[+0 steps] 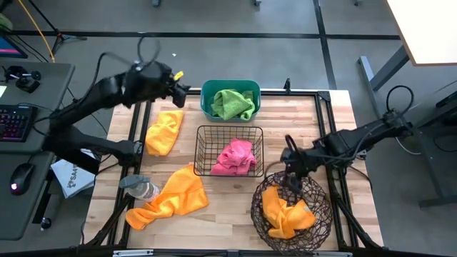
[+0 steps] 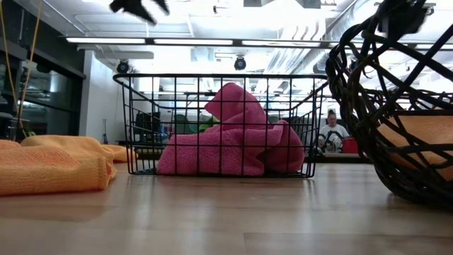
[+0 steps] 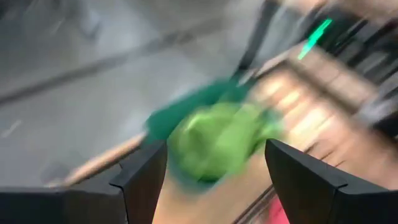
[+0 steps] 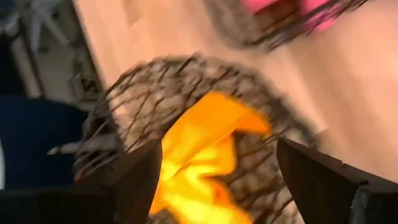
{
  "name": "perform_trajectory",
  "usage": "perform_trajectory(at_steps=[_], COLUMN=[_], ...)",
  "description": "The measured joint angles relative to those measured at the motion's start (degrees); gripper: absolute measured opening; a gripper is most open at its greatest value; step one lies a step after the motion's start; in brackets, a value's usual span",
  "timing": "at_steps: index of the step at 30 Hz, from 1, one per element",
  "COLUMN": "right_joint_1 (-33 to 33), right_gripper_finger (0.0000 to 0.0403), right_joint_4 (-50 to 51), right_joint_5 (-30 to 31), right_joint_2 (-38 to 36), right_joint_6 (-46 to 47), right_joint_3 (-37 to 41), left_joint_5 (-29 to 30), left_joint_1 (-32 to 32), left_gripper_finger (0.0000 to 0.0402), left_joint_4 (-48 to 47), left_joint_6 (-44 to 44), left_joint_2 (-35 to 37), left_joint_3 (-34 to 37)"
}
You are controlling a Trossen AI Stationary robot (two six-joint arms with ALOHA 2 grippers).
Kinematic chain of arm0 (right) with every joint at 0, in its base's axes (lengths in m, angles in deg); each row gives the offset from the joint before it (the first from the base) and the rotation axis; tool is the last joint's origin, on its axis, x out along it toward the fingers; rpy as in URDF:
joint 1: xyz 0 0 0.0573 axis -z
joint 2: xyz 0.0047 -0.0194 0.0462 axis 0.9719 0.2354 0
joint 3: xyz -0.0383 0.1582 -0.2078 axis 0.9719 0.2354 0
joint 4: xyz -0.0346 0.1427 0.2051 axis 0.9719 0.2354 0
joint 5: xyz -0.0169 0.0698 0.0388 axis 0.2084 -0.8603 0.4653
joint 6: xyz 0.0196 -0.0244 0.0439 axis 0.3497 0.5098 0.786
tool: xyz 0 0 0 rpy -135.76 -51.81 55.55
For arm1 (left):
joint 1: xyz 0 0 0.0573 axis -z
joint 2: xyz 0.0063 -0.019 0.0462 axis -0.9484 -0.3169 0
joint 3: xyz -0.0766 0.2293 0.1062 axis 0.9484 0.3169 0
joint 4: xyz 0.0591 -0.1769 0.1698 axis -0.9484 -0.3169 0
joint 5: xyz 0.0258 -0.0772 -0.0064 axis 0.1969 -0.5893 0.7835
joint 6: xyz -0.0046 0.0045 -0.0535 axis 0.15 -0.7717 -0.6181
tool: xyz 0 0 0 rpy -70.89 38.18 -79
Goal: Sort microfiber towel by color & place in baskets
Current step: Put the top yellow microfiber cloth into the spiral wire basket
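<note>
2 orange towels [image 1: 168,200] lie loose on the table's left half; the left gripper [image 1: 178,91], fingers spread and empty, hovers nearer them, while the right gripper [image 1: 291,170], also spread, hangs over the round basket [image 1: 314,227].

The high view looks straight down over the whole table [image 1: 228,114]. The low view sits at table height, close to the black wire basket [image 2: 219,124] (at 12 o'clock), facing the room. Both share it. Each wrist view looks past its own jaws at a basket.
</note>
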Motion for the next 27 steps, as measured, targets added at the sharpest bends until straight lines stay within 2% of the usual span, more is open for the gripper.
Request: perform_trajectory(at_steps=[3, 5, 7, 10, 17, 20, 24, 27], right_joint_1=[4.45, 7.48, 10.10, 12.99, 16.06, 16.68, 16.91, 16.91], right_gripper_finger=[0.0310, 0.0310, 0.0310, 0.0310, 0.0311, 0.0311, 0.0311, 0.0311], right_joint_4=[0.40, 0.60, 0.59, 0.60, 0.58, 0.56, 0.56, 0.56], right_joint_5=[1.25, 1.27, 1.30, 1.33, 1.25, 1.23, 1.10, 0.84], right_joint_2=[0.02, 0.02, 0.02, 0.02, 0.04, 0.04, 0.04, 0.04], right_joint_6=[-4.01, -6.08, -7.76, -9.96, -13.08, -13.65, -14.55, -14.40], right_joint_3=[-0.16, -0.16, -0.16, -0.16, -0.16, -0.16, -0.16, -0.16], left_joint_5=[0.60, 2.90, 4.96, 3.56, -5.66, -6.56, -2.94, -2.32], left_joint_1=[-3.47, -5.41, -6.20, -6.67, -6.88, -7.49, -8.98, -10.18], left_gripper_finger=[0.0260, 0.0260, 0.0260, 0.0260, 0.0260, 0.0260, 0.0260, 0.0260], left_joint_4=[-18.46, -29.48, -32.10, -29.84, -19.08, -14.25, -7.42, -2.40], left_joint_6=[-1.07, -4.59, -10.33, -13.83, -23.08, -25.91, -28.71, -29.13], left_joint_2=[-6.71, -9.95, -11.34, -10.01, -5.44, -4.56, -4.68, -5.38], left_joint_3=[-6.16, -4.58, 0.53, 11.39, 31.82, 37.45, 42.44, 45.02])
